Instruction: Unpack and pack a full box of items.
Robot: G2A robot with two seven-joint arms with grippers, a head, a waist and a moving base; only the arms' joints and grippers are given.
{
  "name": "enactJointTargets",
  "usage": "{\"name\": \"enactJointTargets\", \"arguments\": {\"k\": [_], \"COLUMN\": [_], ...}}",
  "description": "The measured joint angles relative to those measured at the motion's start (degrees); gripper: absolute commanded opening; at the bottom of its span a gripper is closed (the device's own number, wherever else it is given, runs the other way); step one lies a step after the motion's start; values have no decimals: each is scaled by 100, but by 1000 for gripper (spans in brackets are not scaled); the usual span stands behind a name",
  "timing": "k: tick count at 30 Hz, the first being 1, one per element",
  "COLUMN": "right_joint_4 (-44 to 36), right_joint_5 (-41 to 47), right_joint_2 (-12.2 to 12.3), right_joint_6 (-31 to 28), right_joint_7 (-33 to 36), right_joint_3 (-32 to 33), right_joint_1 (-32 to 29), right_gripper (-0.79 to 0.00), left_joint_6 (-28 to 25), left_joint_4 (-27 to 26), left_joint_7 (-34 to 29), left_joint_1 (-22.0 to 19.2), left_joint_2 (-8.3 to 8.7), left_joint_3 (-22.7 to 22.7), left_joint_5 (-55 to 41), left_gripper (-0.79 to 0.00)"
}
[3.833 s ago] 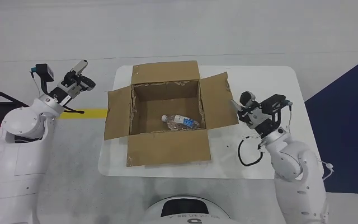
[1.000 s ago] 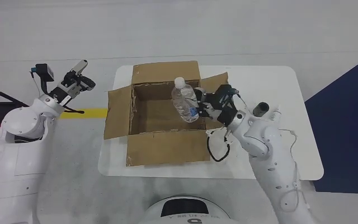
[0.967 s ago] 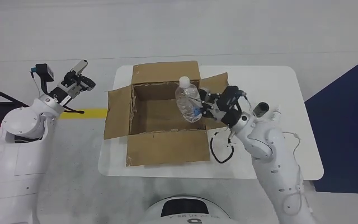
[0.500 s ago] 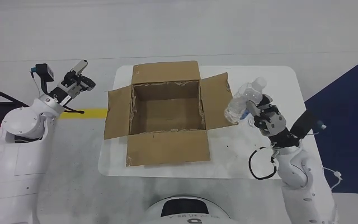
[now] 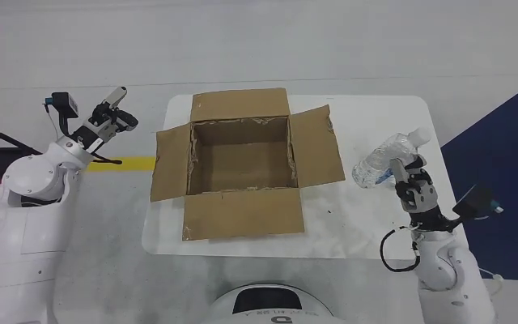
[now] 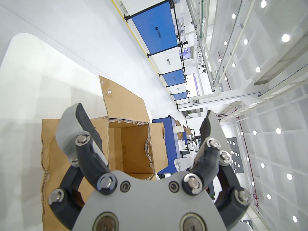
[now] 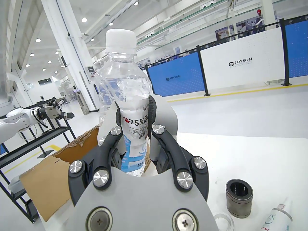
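Right claw [image 7: 134,108] grips a clear bottle [image 7: 122,78] above the counter [image 5: 372,227], beside the empty box [image 5: 239,105]. This looks like the unpacking step; next, probably set it down.

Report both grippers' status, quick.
Left gripper: open, holding nothing.
Right gripper: closed on the plastic bottle.

One cardboard box [image 5: 243,215], one plastic bottle [image 5: 380,160], one metal sleeve [image 7: 239,202] and one small white tube [image 7: 276,220].
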Motion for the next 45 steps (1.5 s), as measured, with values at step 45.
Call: {"name": "enactJointTargets", "arguments": {"k": [45], "right_joint_4": [4875], "right_joint_5": [-1779], "right_joint_2": [-97], "right_joint_6": [3714], "right_joint_7": [-2434], "right_joint_3": [150], "right_joint_1": [2301], "right_gripper": [-785], "left_joint_6": [0], "left_joint_4": [0], "left_joint_7": [0], "left_joint_1": [0], "left_joint_2": [0], "left_joint_3": [0], "left_joint_5": [0], "left_gripper": [0]}}
